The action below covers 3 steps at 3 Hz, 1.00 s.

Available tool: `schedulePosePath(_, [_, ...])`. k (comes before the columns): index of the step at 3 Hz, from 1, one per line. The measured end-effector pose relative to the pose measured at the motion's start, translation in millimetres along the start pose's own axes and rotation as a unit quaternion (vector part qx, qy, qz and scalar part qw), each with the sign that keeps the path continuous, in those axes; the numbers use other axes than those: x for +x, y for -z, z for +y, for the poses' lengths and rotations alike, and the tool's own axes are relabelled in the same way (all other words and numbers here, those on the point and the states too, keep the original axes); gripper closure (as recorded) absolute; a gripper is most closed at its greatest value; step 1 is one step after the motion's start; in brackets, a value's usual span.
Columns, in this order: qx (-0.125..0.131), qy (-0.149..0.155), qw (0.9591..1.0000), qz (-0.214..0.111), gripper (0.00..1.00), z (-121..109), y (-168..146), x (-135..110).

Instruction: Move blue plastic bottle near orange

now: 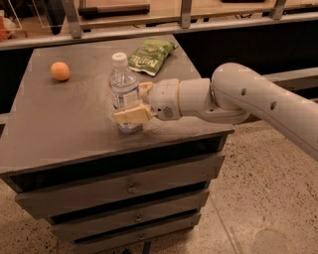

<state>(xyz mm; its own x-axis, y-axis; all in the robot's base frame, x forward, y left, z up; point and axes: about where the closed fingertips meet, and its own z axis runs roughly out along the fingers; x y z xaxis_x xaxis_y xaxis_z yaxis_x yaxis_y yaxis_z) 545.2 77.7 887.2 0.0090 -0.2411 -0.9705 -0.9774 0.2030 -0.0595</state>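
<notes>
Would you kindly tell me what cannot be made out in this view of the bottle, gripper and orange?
Bottle lower front: camera view, covered by the gripper, which sits at the bottle atop the cabinet.
Bottle label print: camera view, too small to read.
Arm past the elbow: camera view, cut off by the right edge.
Cabinet foot: camera view, cut off by the bottom edge.

Lab-like workroom: speckled terrazzo floor [258, 193] at 5 o'clock, a grey cabinet [59, 119] with 3 drawers at centre, wooden shelving [223, 11] on metal posts [186, 12] at 12 o'clock. The robot's gripper [138, 101] is closing around the blue plastic bottle [123, 82] on the cabinet.
</notes>
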Motion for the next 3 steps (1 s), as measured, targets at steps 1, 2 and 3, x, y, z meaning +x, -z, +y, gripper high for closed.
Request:
schedulePosePath(1, [-0.012, -0.001, 0.9999, 0.002, 0.65, 0.3, -1.9, -1.2])
schedulePosePath(2, [-0.014, -0.003, 0.9999, -0.008, 0.87, -3.6, -3.3, -8.7])
schedulePosePath(3, [0.009, -0.001, 0.9995, -0.031, 1.00, -25.2, -4.2, -30.7])
